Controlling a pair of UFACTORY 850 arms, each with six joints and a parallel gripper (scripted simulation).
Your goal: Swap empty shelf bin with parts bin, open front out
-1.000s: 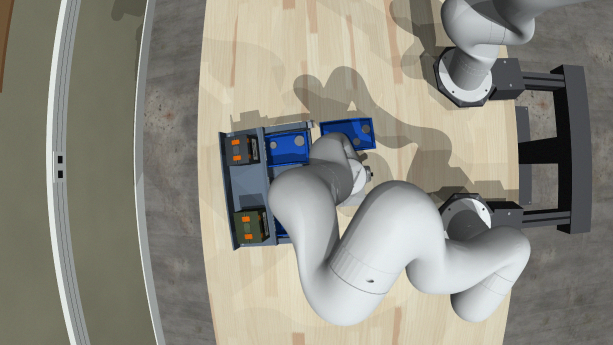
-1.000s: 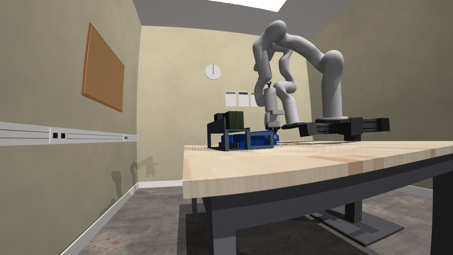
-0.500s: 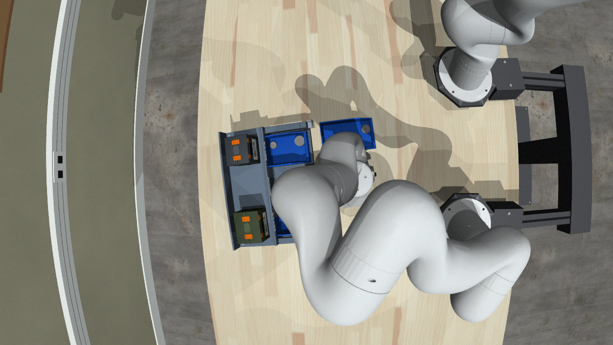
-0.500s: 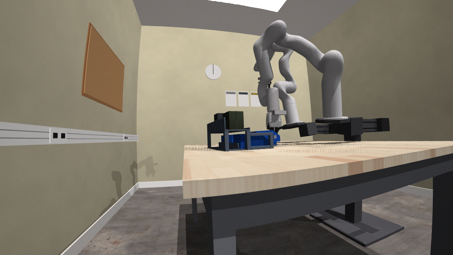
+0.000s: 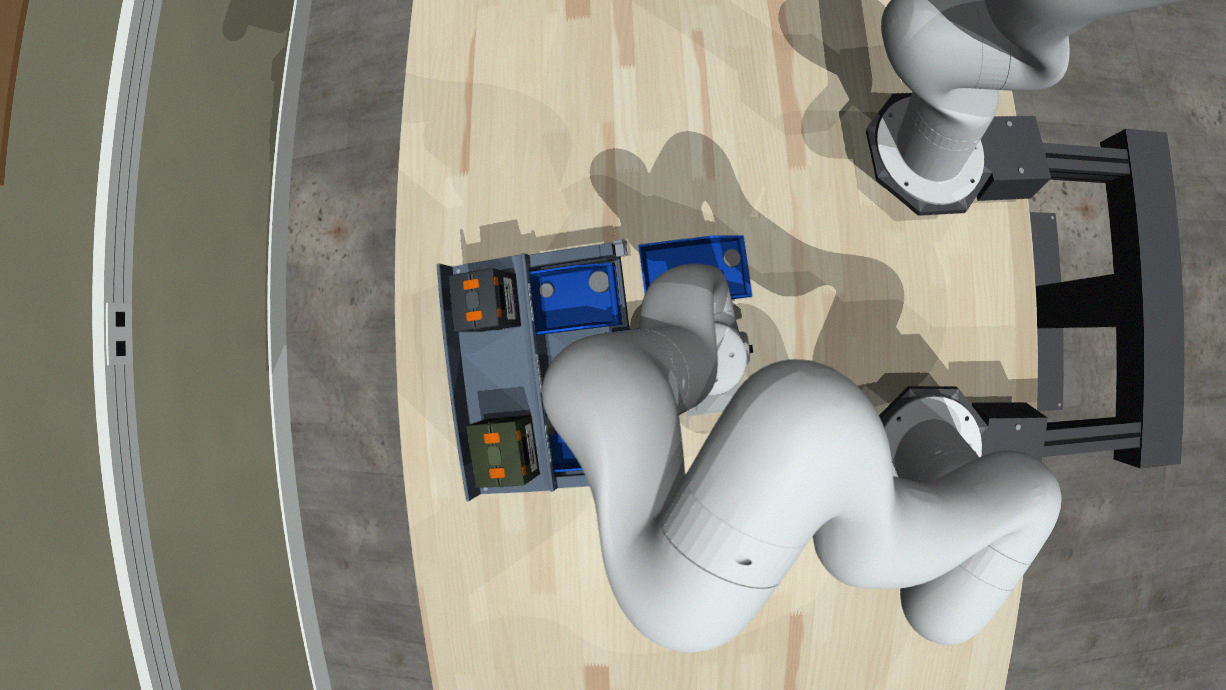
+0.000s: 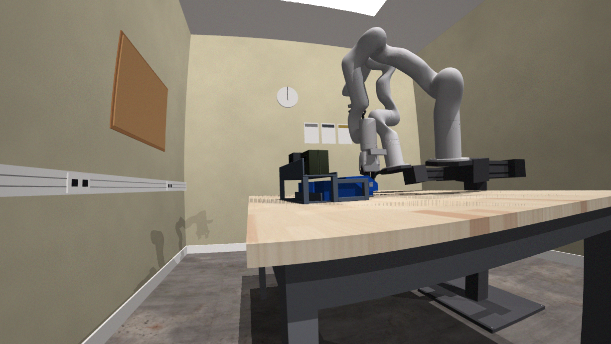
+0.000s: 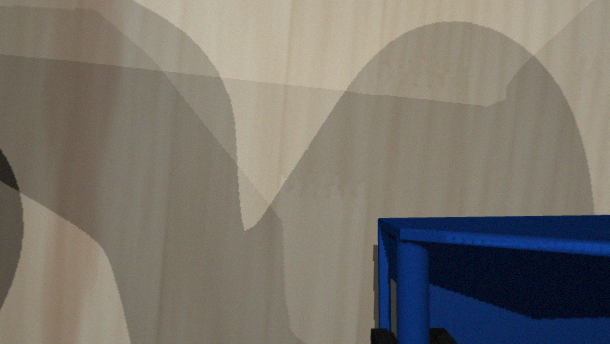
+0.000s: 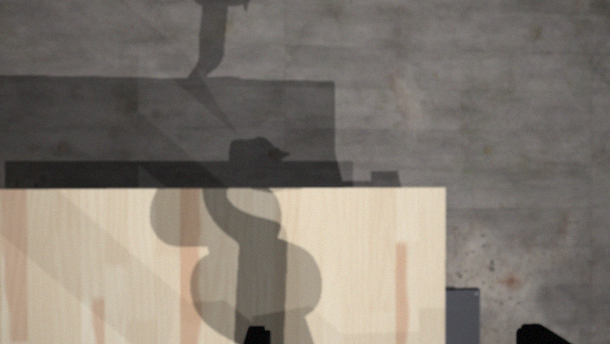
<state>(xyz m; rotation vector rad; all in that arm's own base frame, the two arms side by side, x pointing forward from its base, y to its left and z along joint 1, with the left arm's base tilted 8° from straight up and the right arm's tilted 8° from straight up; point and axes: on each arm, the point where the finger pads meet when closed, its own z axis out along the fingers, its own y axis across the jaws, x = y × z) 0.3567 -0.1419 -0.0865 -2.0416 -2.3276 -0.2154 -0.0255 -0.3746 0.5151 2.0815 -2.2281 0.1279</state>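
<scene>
Bin with parts (image 5: 677,248) (image 6: 375,186) rests upright on the table (image 5: 514,600) (image 6: 384,222) (image 7: 320,125) (image 8: 350,275), near the left gripper (image 6: 370,174) (image 7: 411,336) and outside its grasp. The left gripper is clamped on the edge of the empty bin (image 7: 480,300), with one black fingertip on each side of a narrow blue strip. The left wrist view shows this bin at its lower right corner; much of the interior is in shadow. In the top view, the left arm (image 5: 797,445) (image 6: 448,98) conceals the grasp and covers part of the bin with parts. One round grey part is exposed inside it. Contact between the two bins cannot be determined.

The shelf (image 5: 451,342) (image 6: 305,190) is located next to the bin with parts. Its nearer row carries a blue shelf bin (image 5: 566,304) containing two round grey parts and, at the opposite end, a second shelf bin (image 5: 563,454), mostly hidden by the arm. Between them, a section of bare grey shelf surface is exposed. Farther back, on the rear section, a dark case (image 5: 484,300) (image 6: 294,156) and a green case (image 5: 501,450) (image 6: 316,162) are positioned at opposite ends, well apart.

The right gripper (image 6: 362,113) (image 8: 393,335) is raised, well apart from all bins. Its fingers are spread wide with nothing between them.
</scene>
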